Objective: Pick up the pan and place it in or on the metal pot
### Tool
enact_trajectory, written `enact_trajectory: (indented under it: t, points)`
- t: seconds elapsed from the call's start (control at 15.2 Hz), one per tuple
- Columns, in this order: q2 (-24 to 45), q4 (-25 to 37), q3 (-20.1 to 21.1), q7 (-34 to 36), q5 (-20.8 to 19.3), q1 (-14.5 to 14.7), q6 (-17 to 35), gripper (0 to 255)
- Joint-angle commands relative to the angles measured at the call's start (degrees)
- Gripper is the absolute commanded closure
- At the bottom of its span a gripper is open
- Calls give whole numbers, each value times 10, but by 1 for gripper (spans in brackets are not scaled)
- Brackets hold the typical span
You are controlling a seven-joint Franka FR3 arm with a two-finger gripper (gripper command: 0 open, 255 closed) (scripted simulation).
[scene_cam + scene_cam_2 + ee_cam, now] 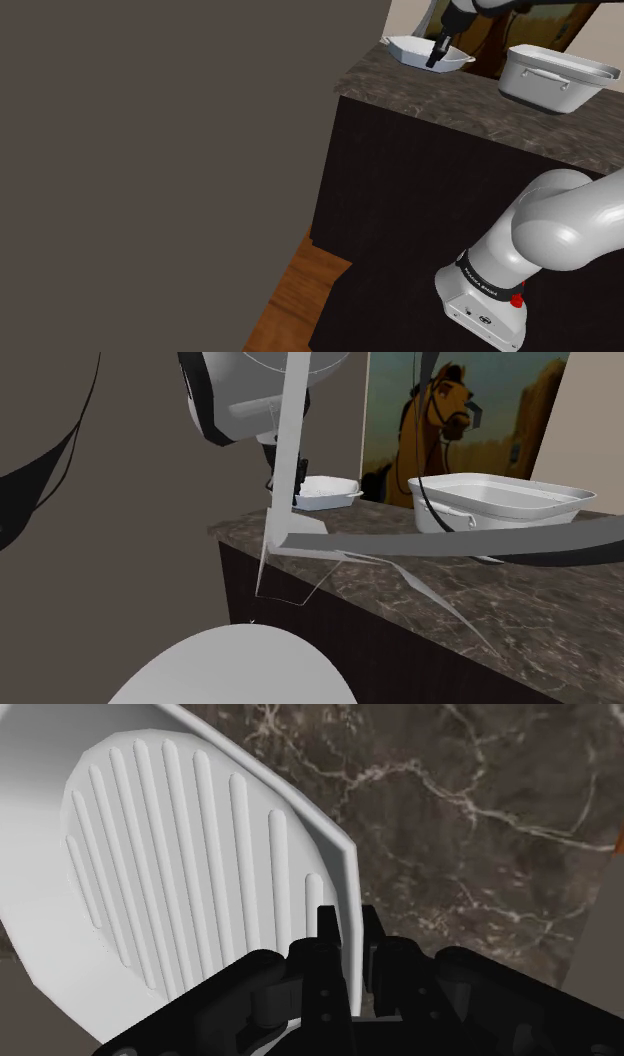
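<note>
Pan: white and shallow, with a ribbed base and a small handle at each end; it is at the far corner of the counter, towards the shoulder view's left

Gripper: all black, pointing down onto the pan's rim on the side facing us, between the two handles

Jaws: closed on the pan's side wall; the wrist view shows one of the fingers inside the rim and the other outside, with the white wall pinched between them

Contact with the counter: the pan looks level, but I cannot tell whether its base is touching the stone or just off it

Pot: grey metal, deep and straight-sided, with a loop handle on the side facing us; it stands on the same counter, well apart from the pan, towards the shoulder view's right

Counter: dark brown stone with pale veins, bare between the pan and the pot

Cabinet: plain black front under the counter

Arm: white with dark joints, rising from the shoulder view's lower right

Painting: a brown horse, on the wall behind the counter

Wall: flat grey-brown, taking up the shoulder view's left

Floor: reddish wood boards at the foot of the cabinet
</note>
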Motion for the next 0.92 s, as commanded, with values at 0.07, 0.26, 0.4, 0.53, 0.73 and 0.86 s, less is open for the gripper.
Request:
enact_trajectory:
  t: [0.07,0.26,0.4,0.53,0.73,0.86]
  points:
    - [0,23,3,-6,5,2,-22,255]
    - [2,47,6,-12,10,4,-43,255]
    - [5,64,8,-16,14,6,-57,255]
    - [7,81,10,-20,17,7,-71,255]
    - [12,108,12,-26,22,10,-92,255]
    - [16,126,14,-31,25,11,-106,255]
